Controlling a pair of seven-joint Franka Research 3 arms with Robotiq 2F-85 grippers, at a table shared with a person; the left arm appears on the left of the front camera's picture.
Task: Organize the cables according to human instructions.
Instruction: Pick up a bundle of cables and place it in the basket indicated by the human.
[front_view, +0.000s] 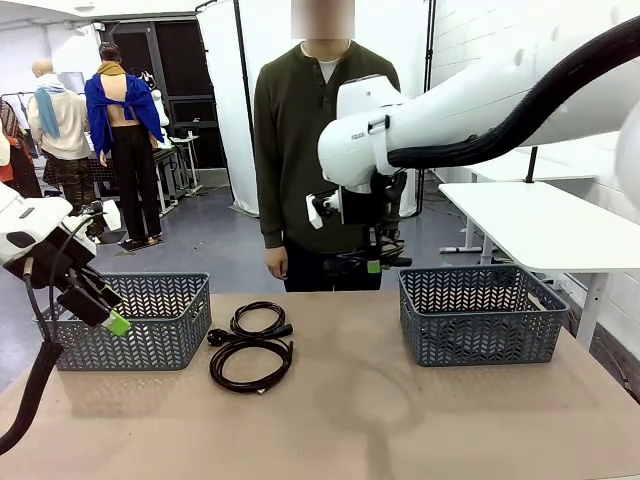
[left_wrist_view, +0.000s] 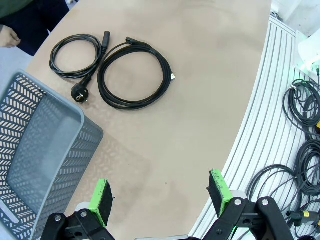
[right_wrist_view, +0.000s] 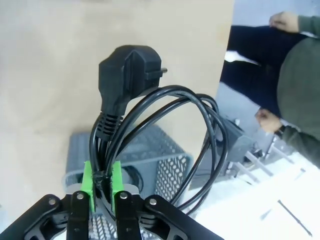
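Blending into the dark trousers of the person (front_view: 300, 130) in the front view, the right claw (front_view: 372, 262) is proving hard to read there, and whatever is hanging from it is showing as little more than a dark tangle. Its own wrist camera is settling the matter: the green pads (right_wrist_view: 88, 182) are pinching together on a black coiled cable (right_wrist_view: 104, 127) just below its chunky plug (right_wrist_view: 127, 72), with the thin loops drooping off to one side of the fingers and a grey basket (right_wrist_view: 165, 165) lying beneath them, its far end cut off by the gripper body. The person's hands (right_wrist_view: 267, 120) are appearing sideways at the edge of that view. The left claw (front_view: 105, 310) is hovering beside the left basket (front_view: 150, 320), its jaws difficult to judge from the front, while the left wrist view is showing the left claw (left_wrist_view: 160, 197) standing wide apart around nothing. Ahead of those fingers, well apart from them, two more cables are lying flat on the tan table (left_wrist_view: 210, 100): a smaller coil (left_wrist_view: 75, 55) with a round plug and a larger coil (left_wrist_view: 134, 75) just beside it. Loose cords (left_wrist_view: 305, 110) are trailing beyond the table's edge, partly cropped.
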